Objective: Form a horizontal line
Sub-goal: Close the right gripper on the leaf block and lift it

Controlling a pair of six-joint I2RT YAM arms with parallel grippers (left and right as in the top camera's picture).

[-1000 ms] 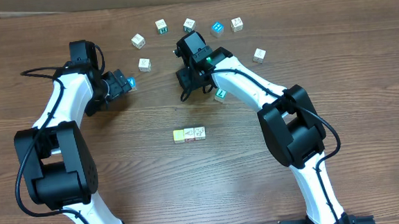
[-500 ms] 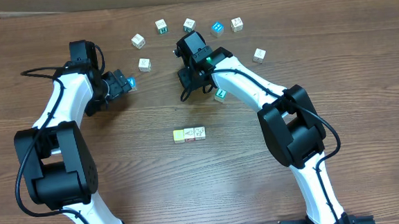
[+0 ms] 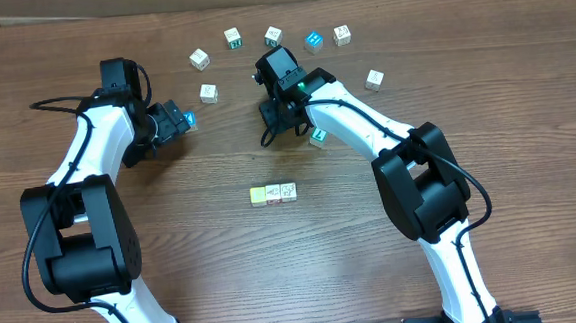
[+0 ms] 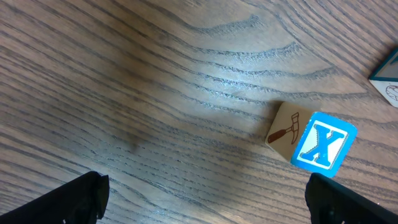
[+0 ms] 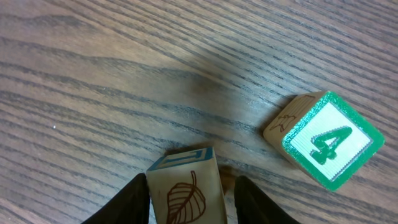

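The horizontal line [image 3: 273, 193] lies at mid table: a pale yellow cube at its left end with two whitish cubes touching to its right. My right gripper [image 3: 281, 116] is low over the table behind the row. In the right wrist view its fingers [image 5: 191, 194] straddle a wooden cube with a brown leaf mark [image 5: 185, 186]. The left finger touches the cube and a small gap shows at the right finger. My left gripper [image 3: 172, 120] is open wide and empty [image 4: 205, 200], with a blue X cube [image 4: 324, 144] just ahead of it.
A green "4" cube [image 5: 323, 140] lies just right of my right gripper and also shows in the overhead view [image 3: 318, 137]. Several loose cubes lie along the back: whitish cubes [image 3: 199, 58], [image 3: 209, 92], [image 3: 374, 79] and a bright blue cube [image 3: 313, 41].
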